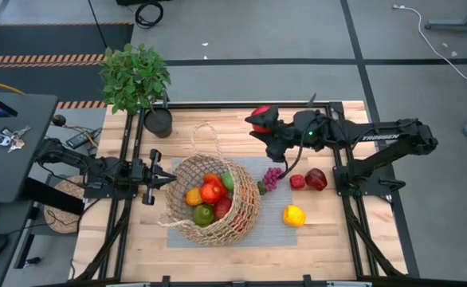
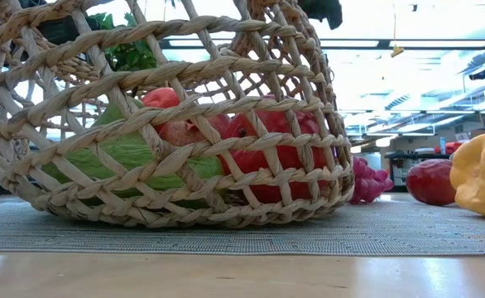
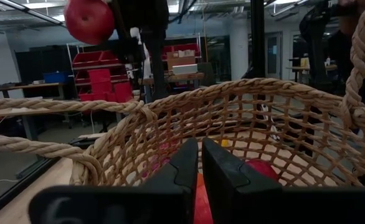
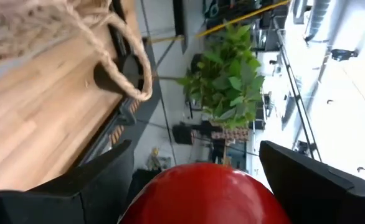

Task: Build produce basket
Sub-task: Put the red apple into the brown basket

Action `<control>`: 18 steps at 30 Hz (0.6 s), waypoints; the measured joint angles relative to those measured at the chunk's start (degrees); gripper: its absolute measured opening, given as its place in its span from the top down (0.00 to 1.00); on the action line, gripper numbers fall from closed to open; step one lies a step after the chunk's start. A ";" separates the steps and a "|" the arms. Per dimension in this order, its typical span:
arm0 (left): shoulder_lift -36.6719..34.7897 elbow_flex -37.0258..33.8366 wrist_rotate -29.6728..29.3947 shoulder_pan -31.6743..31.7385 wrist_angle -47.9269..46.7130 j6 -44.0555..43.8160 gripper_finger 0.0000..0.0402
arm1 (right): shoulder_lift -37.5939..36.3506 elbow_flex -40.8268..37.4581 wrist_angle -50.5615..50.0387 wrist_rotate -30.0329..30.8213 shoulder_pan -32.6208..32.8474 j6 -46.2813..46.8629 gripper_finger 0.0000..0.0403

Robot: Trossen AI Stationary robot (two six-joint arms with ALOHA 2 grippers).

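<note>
Right tool [image 1: 257,123]: fingers spread wide around a round, glossy red apple-like fruit [image 1: 259,120], pinching it between them. It is held well above the table, beyond the far side of the basket. In the right wrist view the fruit [image 4: 204,193] fills the gap between both dark fingers; the hold looks seated, though only its upper curve shows.

Risk, as a judgement: the fruit is smooth and round, so a tilt of the wrist in transit could let it roll out. Released too high, it could bounce off the pile or strike the thin looped handle [image 1: 206,131], which stands on the near path. The large round tan wicker basket [image 1: 187,225] is light and loosely woven; a knock on its rim could shift or tip it.

Left tool [image 1: 163,180]: fingers pressed together, empty, sitting at the basket's left rim, tips pointing into it. It may get in the way of a drop on that side.

Basket sits mid-table on a grey woven mat [image 1: 297,231], toward the left arm from the right tool. It already holds red, orange and green pieces.

Outside, on or near the mat: purple grape bunch [image 1: 272,177], two dark red pieces [image 1: 315,178], yellow pepper [image 1: 294,215].
</note>
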 joint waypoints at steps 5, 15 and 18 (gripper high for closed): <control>-0.02 0.01 0.00 0.00 0.06 0.00 0.91 | 1.25 -0.04 -0.23 0.89 0.58 -0.63 0.14; 0.00 0.02 0.00 -0.02 0.04 0.00 0.93 | 1.90 -0.02 1.02 0.32 0.64 0.61 0.14; 0.00 0.00 0.00 -0.02 0.04 0.00 0.92 | 1.90 -0.02 1.89 -3.28 0.73 4.43 0.14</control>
